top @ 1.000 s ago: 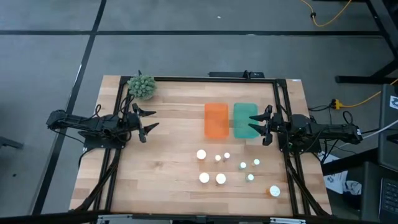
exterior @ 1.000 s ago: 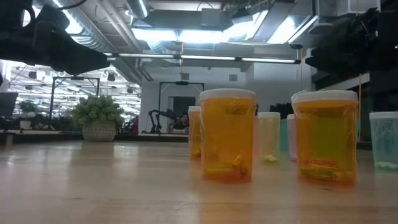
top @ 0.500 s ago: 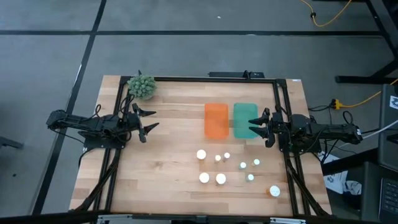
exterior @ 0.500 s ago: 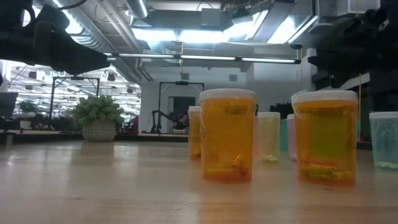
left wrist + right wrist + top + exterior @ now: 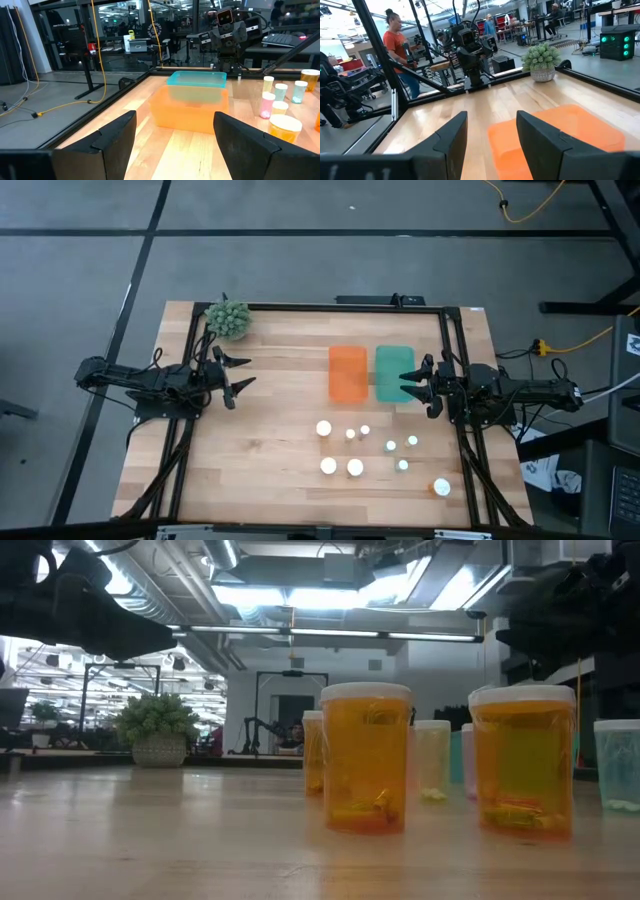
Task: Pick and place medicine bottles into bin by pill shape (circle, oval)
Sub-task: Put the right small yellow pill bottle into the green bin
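Medicine bottles (image 5: 355, 467), white-capped, stand loose on the table's (image 5: 270, 460) near half, unsorted before the orange bin (image 5: 347, 373) and teal bin (image 5: 393, 372) (both apparently empty), while left gripper (image 5: 240, 373) and right gripper (image 5: 408, 384) hover partly open, holding nothing.

A light wooden table (image 5: 260, 440) stands on a grey floor (image 5: 80, 270) crossed by dark seams; a yellow cable (image 5: 525, 210) curls over the floor beyond it; a small potted plant (image 5: 158, 730) sits at the table's far corner. Behind lies an open workshop with exposed ceiling ducts (image 5: 190, 595) and bright strip lights (image 5: 330, 598); a person in an orange top (image 5: 400, 47) stands among what seem to be workbenches; glass partitions (image 5: 60, 40) line one side.
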Controlling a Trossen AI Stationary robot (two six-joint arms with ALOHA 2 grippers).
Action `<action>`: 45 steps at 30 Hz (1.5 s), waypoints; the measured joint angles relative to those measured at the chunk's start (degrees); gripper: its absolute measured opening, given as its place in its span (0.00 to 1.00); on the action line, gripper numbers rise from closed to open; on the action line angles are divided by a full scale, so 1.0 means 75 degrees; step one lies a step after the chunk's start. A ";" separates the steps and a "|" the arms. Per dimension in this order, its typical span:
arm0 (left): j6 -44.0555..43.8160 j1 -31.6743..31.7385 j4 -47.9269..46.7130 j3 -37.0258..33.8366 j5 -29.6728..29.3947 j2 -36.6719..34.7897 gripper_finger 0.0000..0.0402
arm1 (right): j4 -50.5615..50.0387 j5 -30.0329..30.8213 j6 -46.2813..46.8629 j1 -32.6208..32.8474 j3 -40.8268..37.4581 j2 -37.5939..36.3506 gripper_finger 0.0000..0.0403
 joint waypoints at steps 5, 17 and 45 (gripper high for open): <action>-0.0002 0.0000 0.0000 -0.0003 0.0000 -0.0002 0.64 | -0.0003 0.0002 0.0016 0.0000 0.0000 0.0000 0.43; -0.0002 0.0001 0.0000 -0.0003 0.0000 -0.0002 0.64 | -0.0030 0.0003 -0.1036 0.0000 0.0000 0.0000 0.43; -0.0057 0.0000 0.0002 -0.0002 0.0000 -0.0003 0.64 | 0.1102 0.0463 -0.2142 -0.0003 0.0000 0.0003 0.43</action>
